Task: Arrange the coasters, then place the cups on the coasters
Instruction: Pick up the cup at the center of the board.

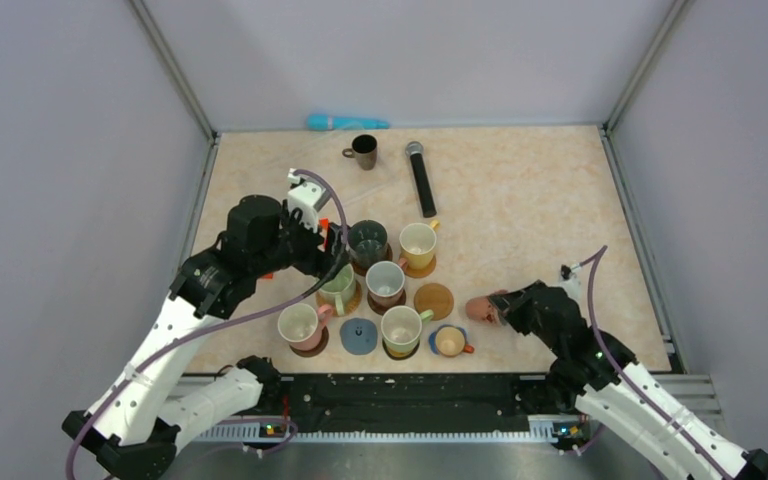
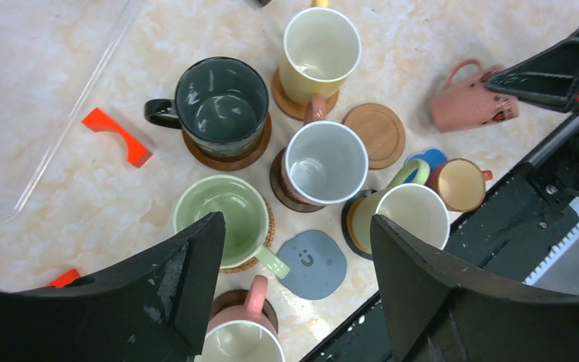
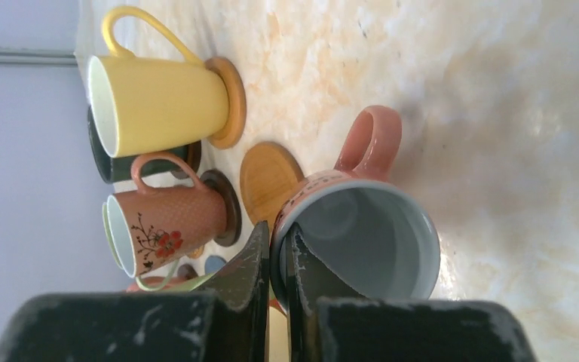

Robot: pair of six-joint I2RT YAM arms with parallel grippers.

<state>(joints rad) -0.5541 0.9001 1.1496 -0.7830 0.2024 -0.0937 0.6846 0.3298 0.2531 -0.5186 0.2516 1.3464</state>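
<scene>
While the right pincer (image 3: 275,264) is clamped on the rim of the pink mug (image 3: 362,237), the step in hand looks like carrying that mug to a bare coaster.

One finger sits inside the mouth and one outside the wall; the mug is tipped on its side low over the surface (image 1: 540,210), handle pointing away from the pincer. Such a thin rim grip may let it swing, so lift slowly, turn it upright, then centre its base on the bare wooden coaster (image 3: 270,181) just beyond it, handle kept off the neighbouring cups. Farther in, the left pincer (image 2: 295,230) hangs over the cluster with jaws apart, holding nothing. Farthest back, a brown cup (image 1: 364,150) stands alone without a coaster.
</scene>
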